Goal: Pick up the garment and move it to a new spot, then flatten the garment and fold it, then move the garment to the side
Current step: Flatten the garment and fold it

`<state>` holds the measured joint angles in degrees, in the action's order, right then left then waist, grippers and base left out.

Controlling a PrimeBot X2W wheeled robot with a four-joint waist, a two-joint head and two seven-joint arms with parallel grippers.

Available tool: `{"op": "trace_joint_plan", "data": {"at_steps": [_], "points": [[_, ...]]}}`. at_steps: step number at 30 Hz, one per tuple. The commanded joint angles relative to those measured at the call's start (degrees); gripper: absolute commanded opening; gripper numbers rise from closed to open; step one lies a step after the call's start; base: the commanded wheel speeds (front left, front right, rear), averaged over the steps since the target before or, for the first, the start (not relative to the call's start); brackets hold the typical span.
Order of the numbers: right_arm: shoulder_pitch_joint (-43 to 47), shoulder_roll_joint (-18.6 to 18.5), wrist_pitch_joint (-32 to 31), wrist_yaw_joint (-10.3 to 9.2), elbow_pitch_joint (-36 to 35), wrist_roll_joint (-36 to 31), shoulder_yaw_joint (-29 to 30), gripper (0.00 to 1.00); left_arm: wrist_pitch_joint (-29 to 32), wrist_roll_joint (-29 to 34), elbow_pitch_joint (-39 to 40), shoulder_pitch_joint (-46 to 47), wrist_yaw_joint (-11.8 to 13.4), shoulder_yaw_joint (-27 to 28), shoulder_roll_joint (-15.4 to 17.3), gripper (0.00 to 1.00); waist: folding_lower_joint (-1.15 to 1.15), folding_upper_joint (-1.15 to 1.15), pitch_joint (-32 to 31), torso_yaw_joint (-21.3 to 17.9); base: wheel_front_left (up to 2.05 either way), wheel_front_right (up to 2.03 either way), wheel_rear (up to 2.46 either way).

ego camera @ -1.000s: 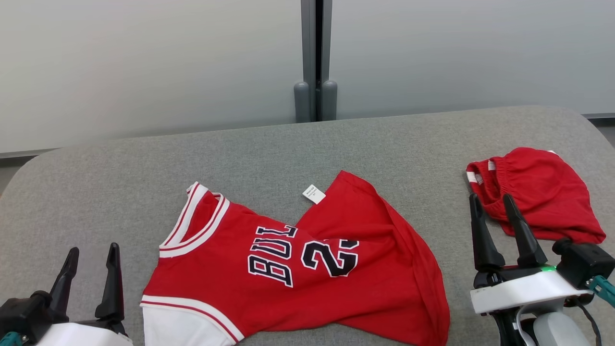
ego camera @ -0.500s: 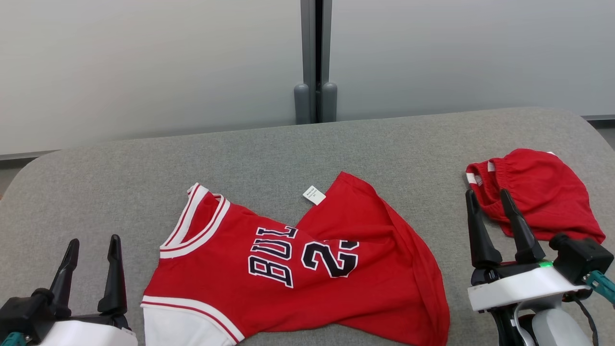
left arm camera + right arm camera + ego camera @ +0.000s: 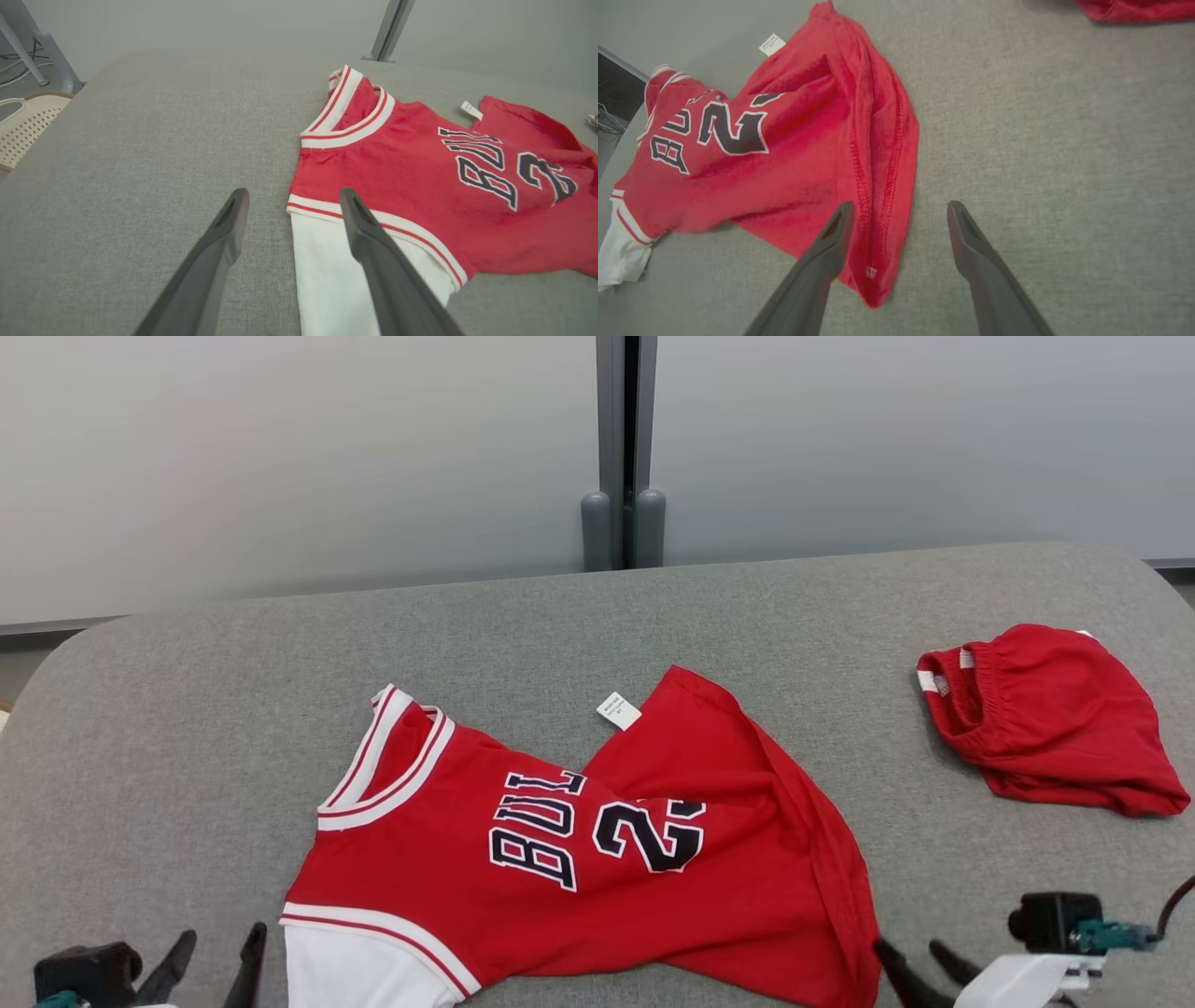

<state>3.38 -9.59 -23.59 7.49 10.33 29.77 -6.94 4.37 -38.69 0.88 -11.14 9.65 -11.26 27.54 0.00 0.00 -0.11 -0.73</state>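
Note:
The garment is a red jersey [image 3: 579, 859] with white trim and black "BUL" and "2" lettering. It lies rumpled on the grey padded table [image 3: 233, 728], its hem folded over at the right. My left gripper [image 3: 221, 943] stands open at the bottom left, just left of the jersey's white sleeve [image 3: 327, 261]. In the left wrist view, the left gripper [image 3: 294, 193] straddles the sleeve's left edge above the jersey [image 3: 420, 186]. My right gripper [image 3: 910, 952] is open at the jersey's near right corner. In the right wrist view, the right gripper [image 3: 901, 207] hangs over the hem of the jersey [image 3: 784, 154].
A second red piece, bunched shorts [image 3: 1046, 719], lies at the table's right; the shorts [image 3: 1134, 9] also show at the right wrist view's top edge. A pale wall with a grey post [image 3: 624, 448] stands behind the table. A cream basket [image 3: 23, 126] sits off the table's left end.
Both grippers have dropped toward the near edge. The right gripper left the shorts' side and came left to the jersey's hem corner. The head camera shifted slightly. The jersey lies as before.

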Motion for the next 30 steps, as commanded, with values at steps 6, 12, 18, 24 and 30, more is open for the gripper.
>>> {"op": "trace_joint_plan", "data": {"at_steps": [6, 12, 18, 24, 30], "points": [[3.65, 3.74, -9.94, 0.00, -1.74, 2.29, 0.26, 1.00, 9.95, -4.19, 1.64, -2.83, 0.17, -2.37, 1.28, 1.00, 0.00, 0.00, 1.40, 0.21, 0.00, 0.00, 0.00], [3.53, 4.91, -11.80, 0.00, -1.59, 0.64, 0.40, 1.00, 13.58, -5.97, 0.47, -3.27, -0.26, -3.15, 1.90, 1.00, 0.00, 0.00, 2.51, 0.36, 0.00, 0.00, 0.00], [2.47, 5.69, -11.46, -0.01, -0.47, -2.56, 2.17, 1.00, 16.47, -7.76, -2.90, -1.74, -2.58, -5.04, 1.50, 1.00, 0.00, 0.00, 3.90, 0.60, 0.00, 0.00, 0.00], [2.05, 6.20, -12.81, -0.06, 0.18, -4.04, 2.91, 1.00, 17.35, -8.70, -6.75, -0.05, -3.82, -6.35, 0.14, 1.00, 0.00, 0.00, 4.48, 0.65, 0.00, 0.00, 0.00], [1.50, 6.66, -13.28, -0.04, 1.45, -2.80, 0.99, 0.71, 19.83, -10.92, -8.32, 0.40, -6.81, -8.43, -1.09, 0.73, 0.00, 0.00, 4.32, 0.65, 0.00, 0.00, 0.00]]}}
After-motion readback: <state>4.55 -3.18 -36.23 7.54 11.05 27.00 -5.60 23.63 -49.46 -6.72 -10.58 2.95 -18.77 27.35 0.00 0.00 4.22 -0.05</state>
